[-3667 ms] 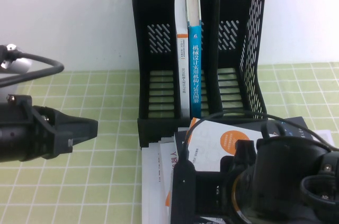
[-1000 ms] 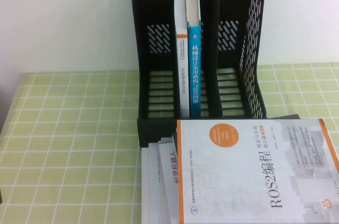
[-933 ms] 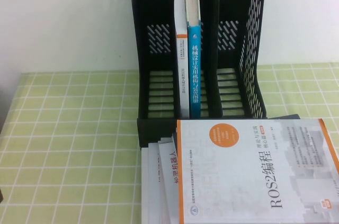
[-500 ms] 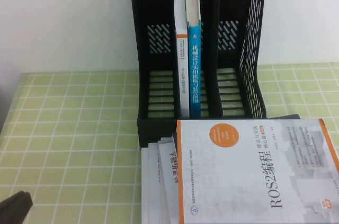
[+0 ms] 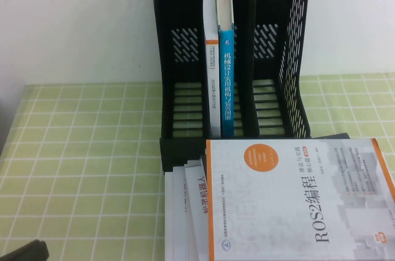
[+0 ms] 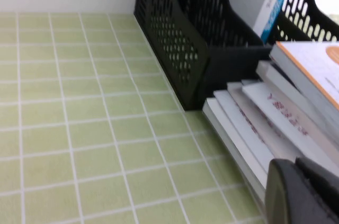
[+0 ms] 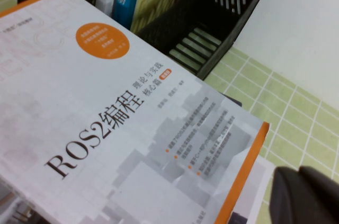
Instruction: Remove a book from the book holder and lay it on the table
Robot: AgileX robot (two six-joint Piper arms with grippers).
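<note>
Left hand [image 5: 24, 252]: dark tip only, at the lower left corner of the high view; in the left wrist view its tip sits at the lower right of the frame. Closed, gripping nothing.
Right hand [image 7: 304, 195]: absent from the high view; its dark tip shows at the lower right of the right wrist view. Closed, gripping nothing.
Book [image 5: 296, 196]: lies flat, cover up, at the lower right of the high view, on top of a fanned stack [image 5: 185, 211] of other books. It rests on the stack, not directly on the bench [image 5: 92, 150].
Book long axis: runs left to right across the high view; the orange strip marks the right short edge.
Book to right hand: in the right wrist view the orange-edged corner lies just beside the hand tip, not touching. The right hand is judged the nearer of the two.
Book to left hand: the stack edge lies near the hand in the left wrist view, with the book at the far right of that frame.
Holder [image 5: 231, 63]: upright behind the stack, upper centre of the high view. The middle compartment holds a white spine [image 5: 212, 82] and a blue spine [image 5: 227, 82], side by side.
Task status: judged complete; the book is out and lying flat.
Next move: judged to be retreat of both arms; no grasp required.
</note>
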